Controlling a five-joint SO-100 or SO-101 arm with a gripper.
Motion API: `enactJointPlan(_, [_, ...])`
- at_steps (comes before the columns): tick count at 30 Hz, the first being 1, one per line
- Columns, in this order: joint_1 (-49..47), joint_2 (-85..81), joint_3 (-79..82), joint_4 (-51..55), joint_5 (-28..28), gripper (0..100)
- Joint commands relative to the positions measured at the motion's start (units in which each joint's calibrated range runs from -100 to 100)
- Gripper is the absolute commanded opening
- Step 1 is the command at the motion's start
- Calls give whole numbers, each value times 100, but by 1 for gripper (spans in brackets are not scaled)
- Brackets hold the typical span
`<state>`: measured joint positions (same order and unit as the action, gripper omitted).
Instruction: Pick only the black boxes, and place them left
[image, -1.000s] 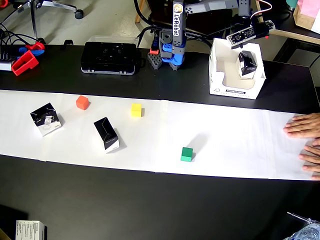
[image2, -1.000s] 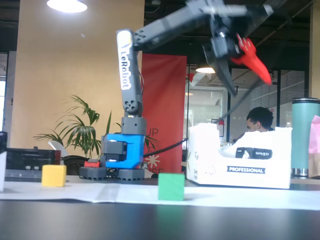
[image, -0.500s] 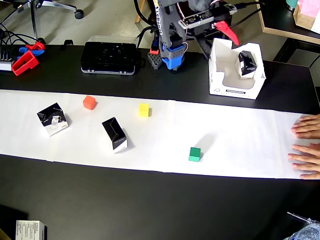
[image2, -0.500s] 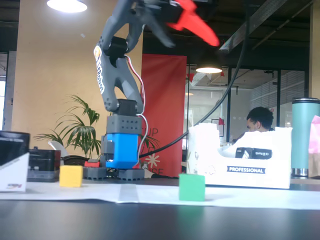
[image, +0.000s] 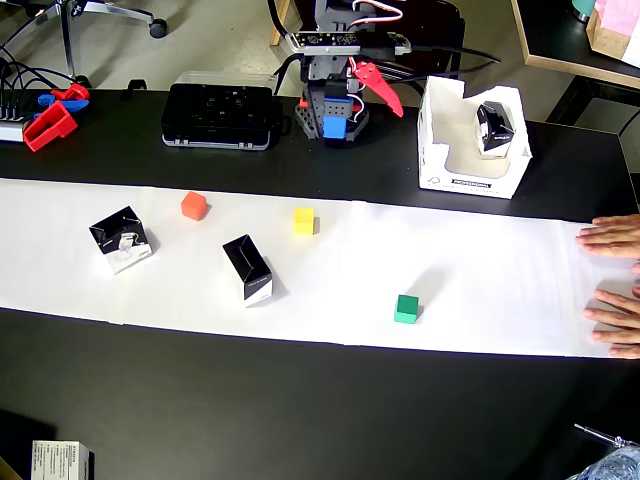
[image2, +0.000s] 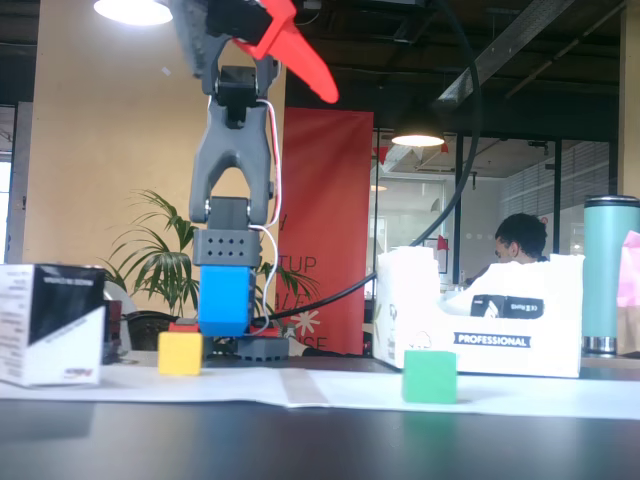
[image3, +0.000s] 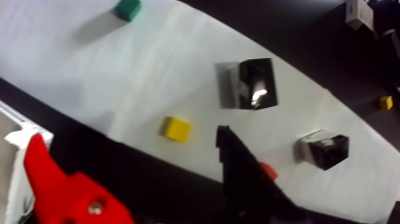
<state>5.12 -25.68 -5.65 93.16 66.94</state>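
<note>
Only writing I can actually read is "PROFESSIONAL" on a dark strip on the front of the big white carton (image: 470, 165), also clear in the fixed view (image2: 500, 340). The tiny print on the black boxes is too small to make out, and the red banner (image2: 325, 230) behind the arm in the fixed view has letters cut off by the arm.

Where the black boxes are, overhead view: one black box (image: 121, 239) lies at about 9 o'clock on the white paper strip (image: 480, 270), another (image: 248, 269) stands near the middle-left of it, and a third (image: 494, 127) sits inside the white carton at 2 o'clock. The wrist view shows the two on the paper (image3: 257, 83) and (image3: 326, 148).

Other stuff on the paper: an orange cube (image: 194, 206), a yellow cube (image: 304, 221) and a green cube (image: 406, 308), all well apart from the boxes. A person's hands (image: 612, 285) rest on the paper's right edge at 3 o'clock. Black case (image: 220, 113) and red plastic parts (image: 50, 120) sit up at 11 o'clock on the dark table (image: 300, 410).

The gripper (image3: 128, 179) is raised near the arm base at 12 o'clock, red finger and black finger spread apart, holding nothing.
</note>
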Motion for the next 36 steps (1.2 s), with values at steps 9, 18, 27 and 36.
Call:
enactJointPlan(9, [402,1212,-91,-2098,264,57])
enactJointPlan(18, [765,1987,-82,-2829,606,57])
enactJointPlan(27, [765,3014,-82,-3529,612,57])
enactJointPlan(36, [532,4239,-82,-3887,612,57])
